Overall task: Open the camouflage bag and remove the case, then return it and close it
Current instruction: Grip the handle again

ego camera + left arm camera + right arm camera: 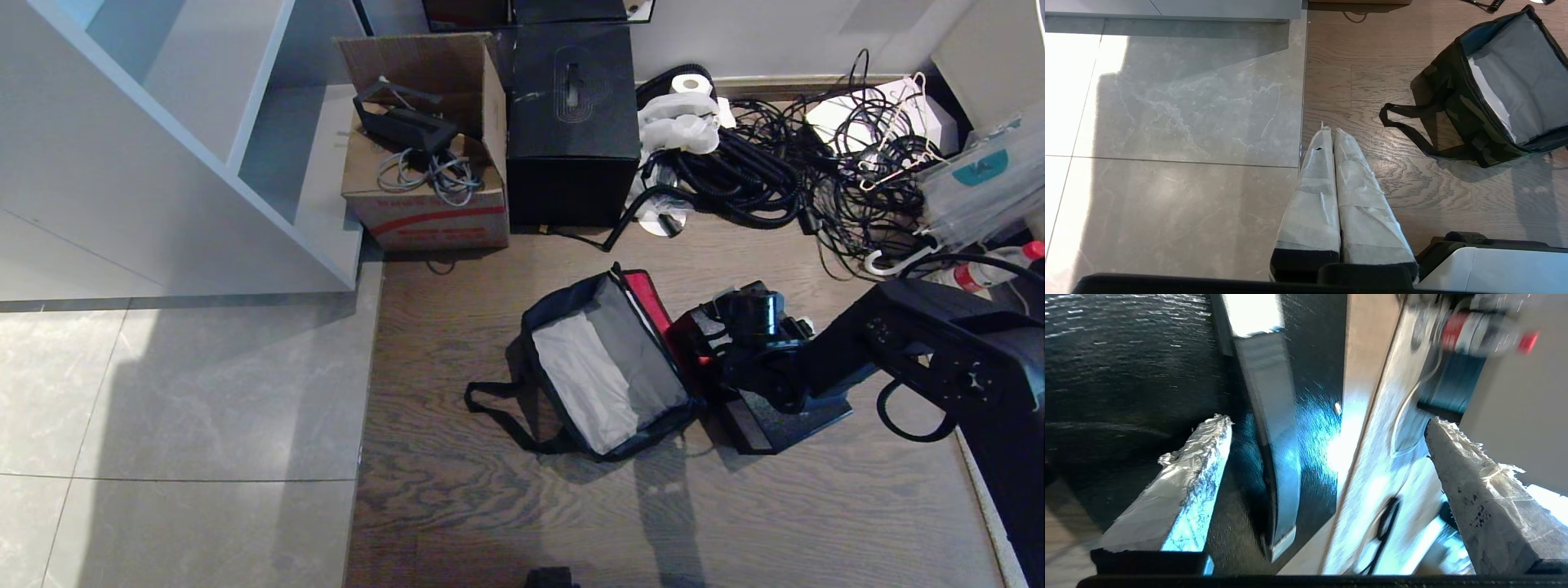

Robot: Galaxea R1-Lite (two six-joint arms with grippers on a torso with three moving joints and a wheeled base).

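Note:
The camouflage bag (pixel 608 371) lies open on the wood floor, grey lining and a pale sheet showing inside, its red-lined lid (pixel 653 302) thrown back to the right. Its camouflage side and black strap (pixel 1404 130) show in the left wrist view. A flat black case (pixel 784 420) lies on the floor just right of the bag. My right arm (pixel 898 343) reaches in over it. The right gripper (pixel 1327 420) stands open above the case's black textured face (pixel 1126 355), holding nothing. My left gripper (pixel 1331 132) is shut, held high above the tile-wood seam.
A cardboard carton (pixel 424 163) and a black box (pixel 571 122) stand at the back. A tangle of black cables and hoses (pixel 784 171) fills the back right, with a red-capped bottle (pixel 996 265). A white shelf unit (pixel 204 147) stands at the left.

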